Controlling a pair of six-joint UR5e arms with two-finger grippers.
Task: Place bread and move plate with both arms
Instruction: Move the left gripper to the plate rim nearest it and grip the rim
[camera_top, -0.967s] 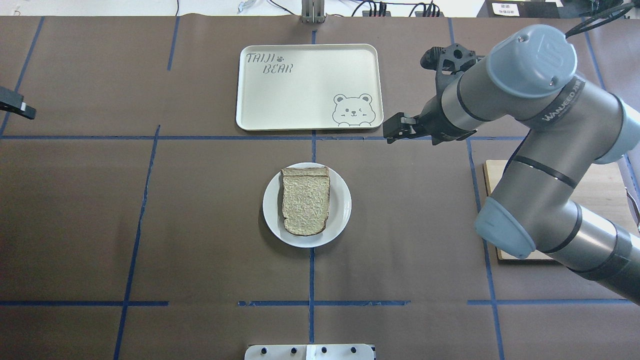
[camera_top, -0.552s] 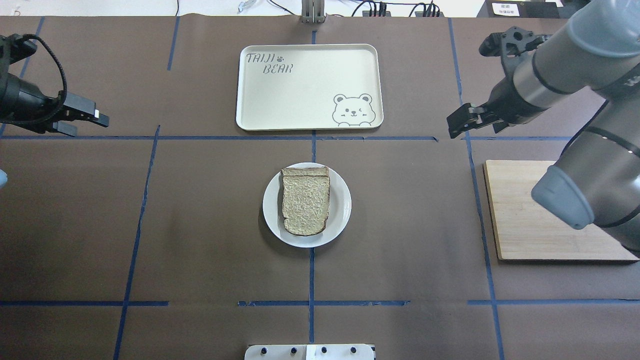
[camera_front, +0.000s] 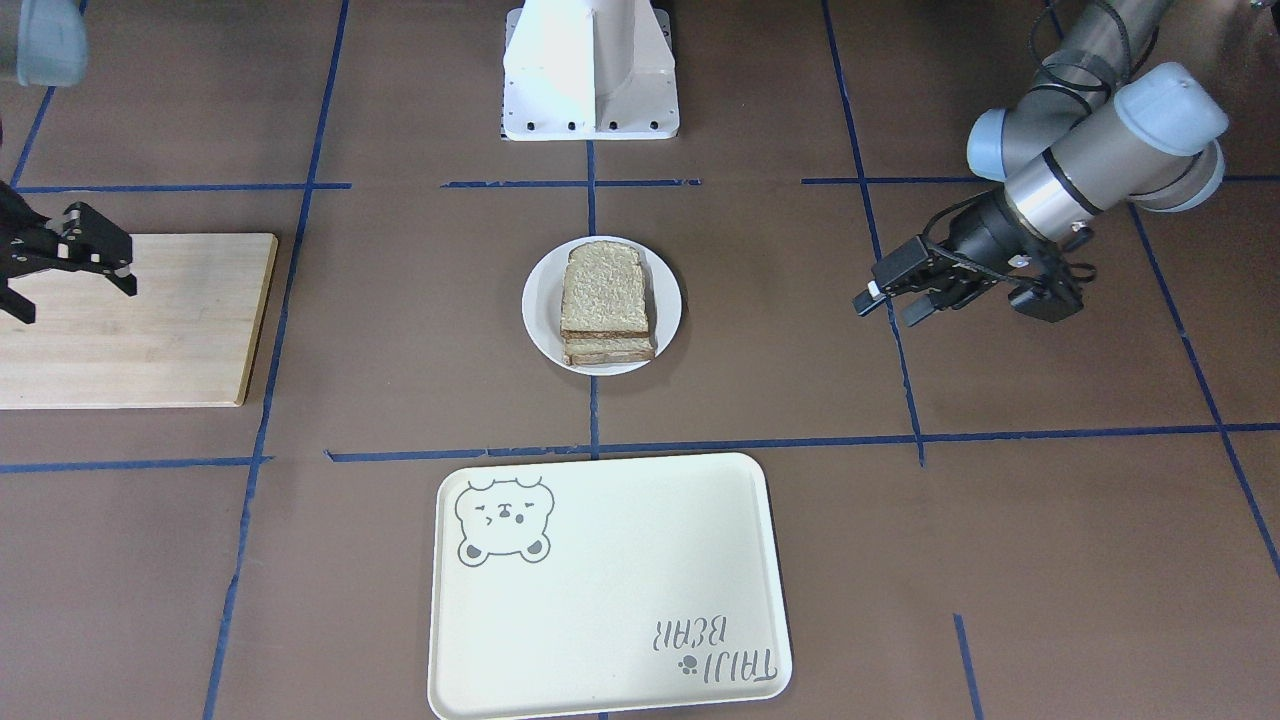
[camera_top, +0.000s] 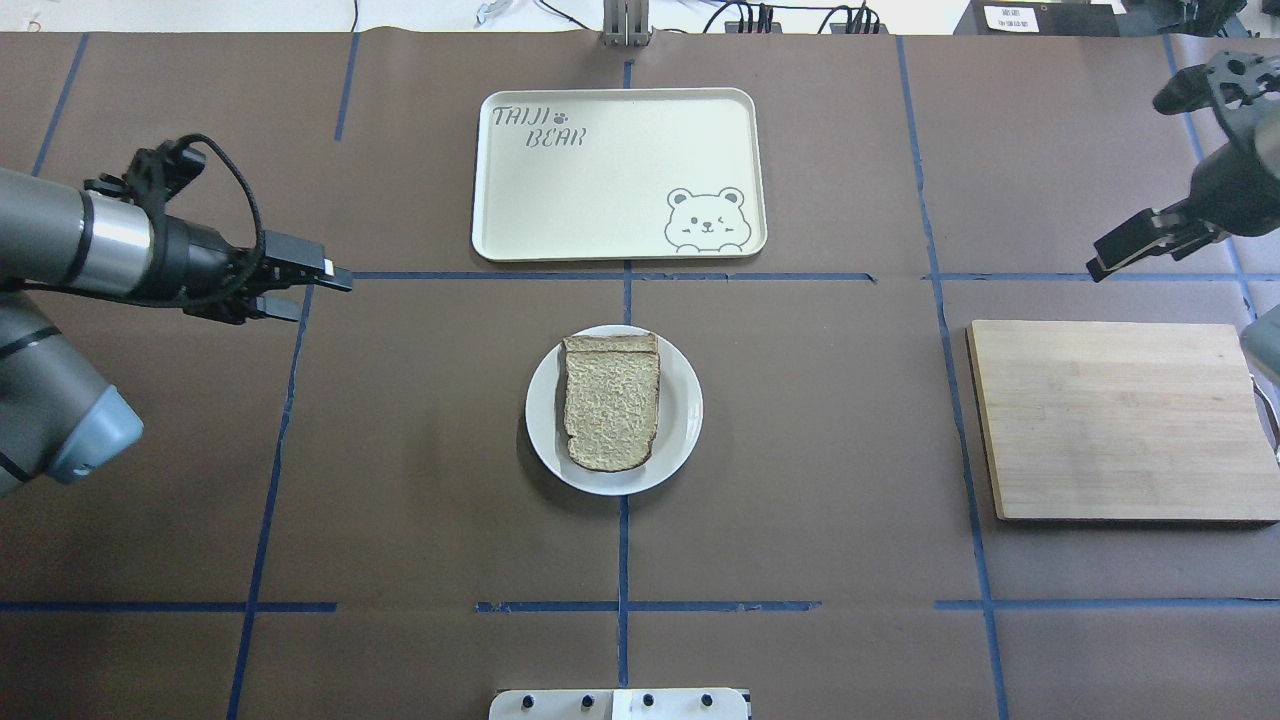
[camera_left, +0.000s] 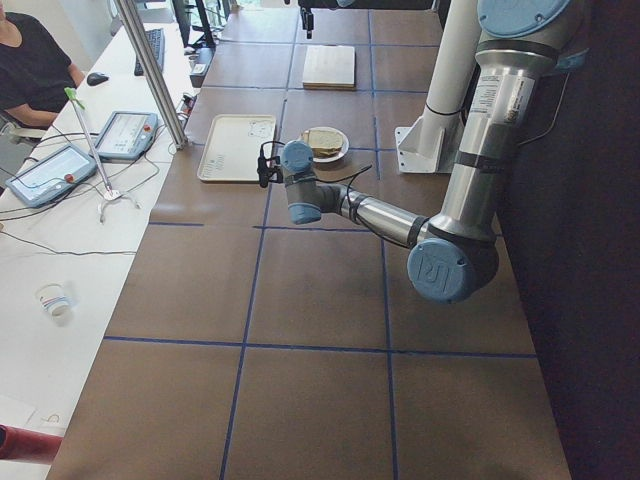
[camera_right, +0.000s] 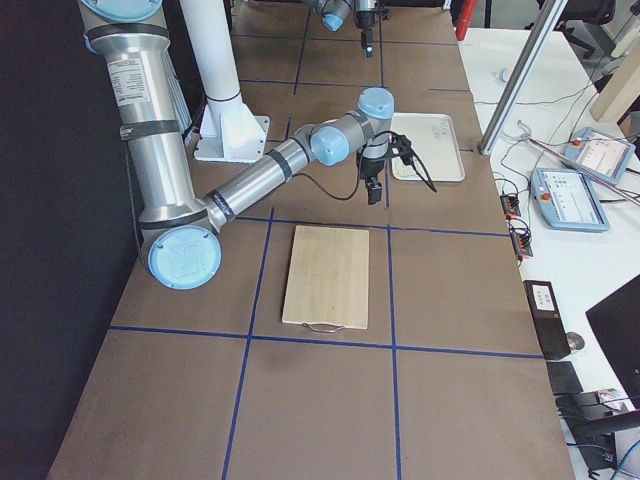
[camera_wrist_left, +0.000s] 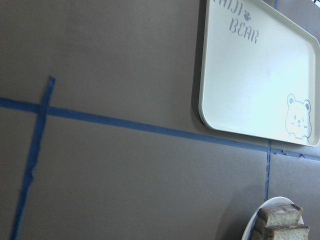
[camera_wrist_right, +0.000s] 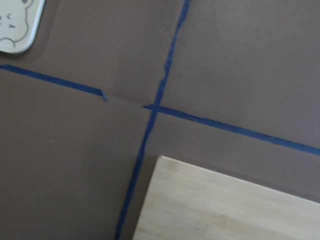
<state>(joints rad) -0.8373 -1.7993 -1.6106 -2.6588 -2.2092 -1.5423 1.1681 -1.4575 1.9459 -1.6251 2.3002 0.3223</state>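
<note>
- The jaws of the left gripper (camera_top: 322, 298) stood parted and empty, well apart from the plate (camera_top: 686, 415), on its left.
- The right gripper (camera_top: 1108, 262) also hung open and empty, beyond the board (camera_top: 1115, 420).
- The bread (camera_top: 612, 408) lay flat atop a stack on the plate, near the tray (camera_top: 620, 170).
- We judged the plate stiff, slick and breakable, so it was best pinched at opposite rim edges and kept level, since the light, soft bread could slide.
</note>
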